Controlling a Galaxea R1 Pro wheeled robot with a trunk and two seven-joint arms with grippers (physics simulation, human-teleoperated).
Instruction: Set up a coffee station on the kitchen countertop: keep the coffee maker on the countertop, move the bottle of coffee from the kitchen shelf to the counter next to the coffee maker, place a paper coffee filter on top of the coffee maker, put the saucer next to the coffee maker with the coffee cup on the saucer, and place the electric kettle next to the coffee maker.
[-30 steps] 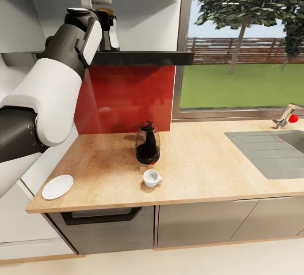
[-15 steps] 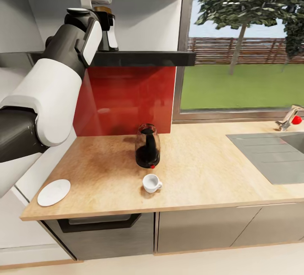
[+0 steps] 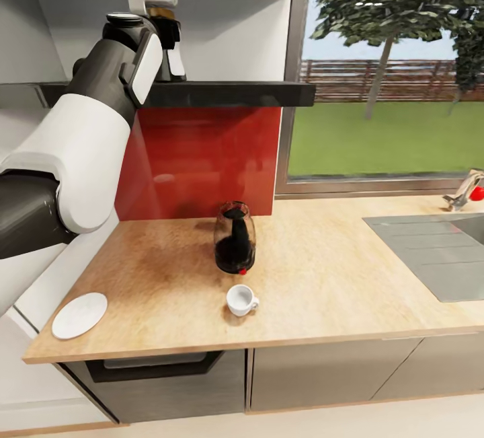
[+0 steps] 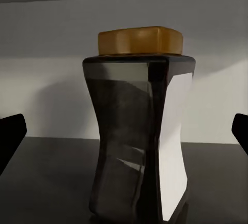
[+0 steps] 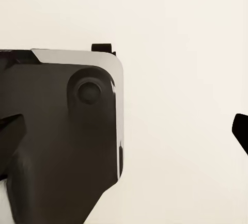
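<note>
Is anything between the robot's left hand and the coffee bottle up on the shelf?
Nothing visible. In the left wrist view the bottle stands upright on the shelf straight ahead, with a dark fingertip at each side edge, wide apart and not touching it. The gap in front looks free.

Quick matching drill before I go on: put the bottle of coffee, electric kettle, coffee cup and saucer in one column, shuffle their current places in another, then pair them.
Things:
1. bottle of coffee
2. electric kettle
3. coffee cup
4. saucer

Places:
A. near the countertop's front left corner
B. on the dark shelf, between the left gripper's open fingers
C. in front of the red backsplash, mid-counter
D. just in front of the kettle, toward the counter edge

Pairs: 1-B, 2-C, 3-D, 4-A
</note>
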